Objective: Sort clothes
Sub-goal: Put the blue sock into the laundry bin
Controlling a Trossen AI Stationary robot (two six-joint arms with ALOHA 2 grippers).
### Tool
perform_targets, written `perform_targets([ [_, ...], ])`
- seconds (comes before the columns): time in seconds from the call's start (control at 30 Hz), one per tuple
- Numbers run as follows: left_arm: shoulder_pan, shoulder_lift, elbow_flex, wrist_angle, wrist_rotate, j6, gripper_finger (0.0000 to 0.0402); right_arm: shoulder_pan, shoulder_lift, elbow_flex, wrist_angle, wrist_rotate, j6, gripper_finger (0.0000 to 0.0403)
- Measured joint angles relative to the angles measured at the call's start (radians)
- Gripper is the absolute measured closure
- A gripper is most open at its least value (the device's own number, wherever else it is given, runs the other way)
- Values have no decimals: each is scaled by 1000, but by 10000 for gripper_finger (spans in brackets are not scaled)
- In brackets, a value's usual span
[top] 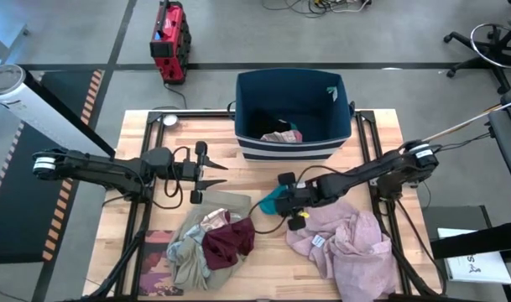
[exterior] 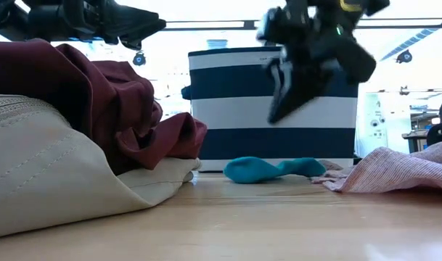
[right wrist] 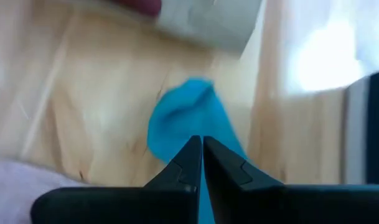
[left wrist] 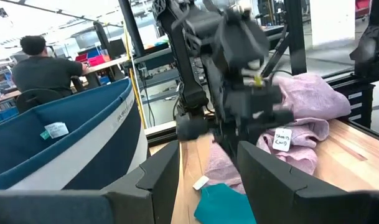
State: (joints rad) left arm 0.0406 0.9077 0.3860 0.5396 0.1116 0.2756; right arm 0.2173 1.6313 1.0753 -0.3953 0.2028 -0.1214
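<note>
A small teal garment (top: 272,199) (exterior: 268,170) (right wrist: 180,121) lies flat on the table in front of the striped navy bin (top: 290,149). My right gripper (top: 282,205) (exterior: 275,116) (right wrist: 200,143) hangs slanting down above it, shut, with nothing between its fingers. My left gripper (top: 215,174) (left wrist: 208,163) is held level and open above the table, left of the bin. A maroon garment (top: 228,239) rests on a khaki one (top: 192,256) at the near left. A lilac-pink garment (top: 347,243) lies at the near right.
The bin holds some clothes (top: 282,134) at its bottom. A flat book (top: 159,273) lies at the table's near left corner. A red device (top: 169,33) stands on the floor beyond the table. A person (left wrist: 37,68) sits in the room behind.
</note>
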Motion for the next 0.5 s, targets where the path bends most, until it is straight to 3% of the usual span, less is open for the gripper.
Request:
perform_targets([
  [0.23,0,13,-1,0,0,0,251,-2,-31,45,-121,7,-10,375],
  [0.5,0,40,-1,-15,2,0,251,-2,13,-24,-134,7,-28,278],
])
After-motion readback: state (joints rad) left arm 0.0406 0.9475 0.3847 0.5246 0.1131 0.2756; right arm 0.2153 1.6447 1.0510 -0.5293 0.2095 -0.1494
